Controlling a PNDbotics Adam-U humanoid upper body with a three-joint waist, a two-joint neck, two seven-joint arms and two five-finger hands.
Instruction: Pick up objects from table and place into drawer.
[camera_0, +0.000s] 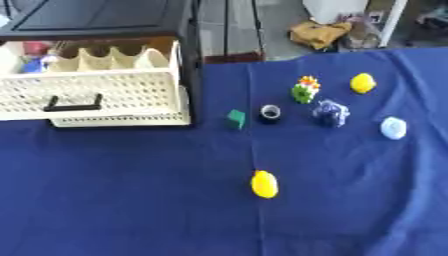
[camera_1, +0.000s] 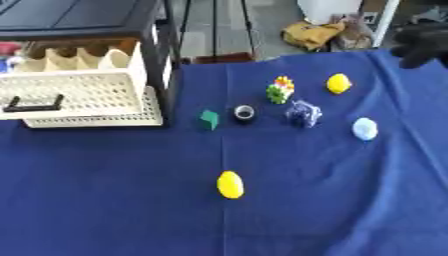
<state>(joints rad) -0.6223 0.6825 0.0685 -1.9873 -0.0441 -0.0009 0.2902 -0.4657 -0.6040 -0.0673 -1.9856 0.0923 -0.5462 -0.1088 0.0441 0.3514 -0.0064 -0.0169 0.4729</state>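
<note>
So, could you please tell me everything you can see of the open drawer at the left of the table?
The drawer is cream-coloured, plastic by its look, with a perforated front wall and a black bar handle. It is pulled out of a black-framed cabinet and stands open above the blue tablecloth. Dividers split its back into small compartments. A second cream drawer sits just below. No hand touches it.

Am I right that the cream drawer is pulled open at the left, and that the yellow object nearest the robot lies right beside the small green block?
Not quite. The cream drawer is indeed pulled open at the left, but the near yellow object lies alone, well apart from the green block; beside the block is a small black ring-shaped object. The left eye view shows this.
</note>
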